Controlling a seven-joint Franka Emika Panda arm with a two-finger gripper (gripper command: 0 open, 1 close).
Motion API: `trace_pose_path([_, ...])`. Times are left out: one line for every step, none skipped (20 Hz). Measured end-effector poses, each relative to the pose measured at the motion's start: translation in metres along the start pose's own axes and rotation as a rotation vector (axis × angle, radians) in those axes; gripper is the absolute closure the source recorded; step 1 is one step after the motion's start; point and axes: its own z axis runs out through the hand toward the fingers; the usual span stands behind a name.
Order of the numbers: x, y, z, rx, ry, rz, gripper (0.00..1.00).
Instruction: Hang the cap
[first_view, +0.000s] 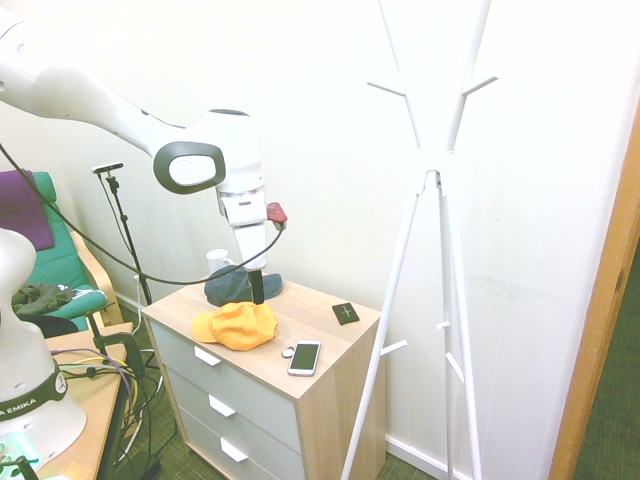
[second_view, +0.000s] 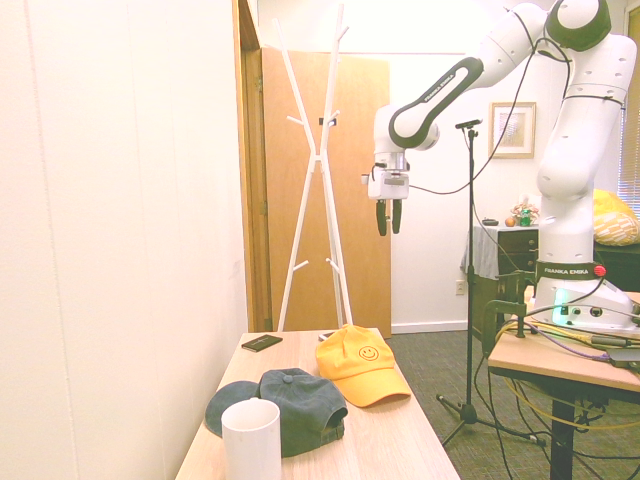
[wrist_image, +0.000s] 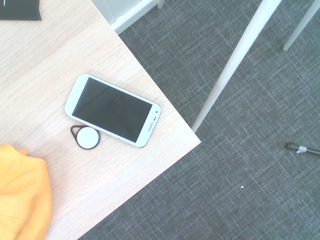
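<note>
Right, the gripper (second_view: 388, 225) hangs wide open and empty above the drawer chest (first_view: 318, 390). The orange-yellow baseball cap (second_view: 362, 366) (smiley on its front) lies beside the white smartphone (wrist_image: 113, 110).

Arm bent, reaching out; wrist angled down; gripper (second_view: 389, 222) pointing straight down, fingers (second_view: 397, 217) apart.

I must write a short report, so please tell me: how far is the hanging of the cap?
Nothing looks done: the yellow cap lies on the dresser. The gripper hangs above, open and empty. Grasping, lifting and hanging it on the white rack remain.
</note>
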Motion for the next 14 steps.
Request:
trace_pose_path([0.0, 0.0, 0.0, -0.001, -0.001, 0.0, 0.0])
trace_pose_path([0.0, 0.0, 0.001, -0.002, -0.001, 0.0, 0.0])
trace_pose_path([0.0, 0.0, 0.002, -0.002, -0.002, 0.0, 0.0])
trace_pose_path([-0.001, -0.002, 0.003, -0.003, -0.003, -0.003, 0.0])
trace_pose_path([-0.004, -0.005, 0.005, -0.003, -0.001, -0.009, 0.0])
trace_pose_path([-0.008, -0.01, 0.007, -0.004, 0.001, -0.017, 0.0])
trace_pose_path([-0.015, -0.017, 0.011, -0.006, 0.002, -0.03, 0.0])
trace_pose_path([-0.024, -0.025, 0.016, -0.008, 0.004, -0.046, 0.0])
trace_pose_path([-0.034, -0.034, 0.021, -0.013, 0.005, -0.063, 0.0])
trace_pose_path([-0.045, -0.044, 0.028, -0.017, 0.01, -0.082, 0.0])
trace_pose_path([-0.054, -0.052, 0.036, -0.022, 0.019, -0.1, 0.0])
trace_pose_path([-0.062, -0.061, 0.045, -0.029, 0.03, -0.121, 0.0])
trace_pose_path([-0.069, -0.069, 0.055, -0.033, 0.04, -0.143, 0.0])
trace_pose_path([-0.075, -0.077, 0.065, -0.035, 0.046, -0.162, 0.0])
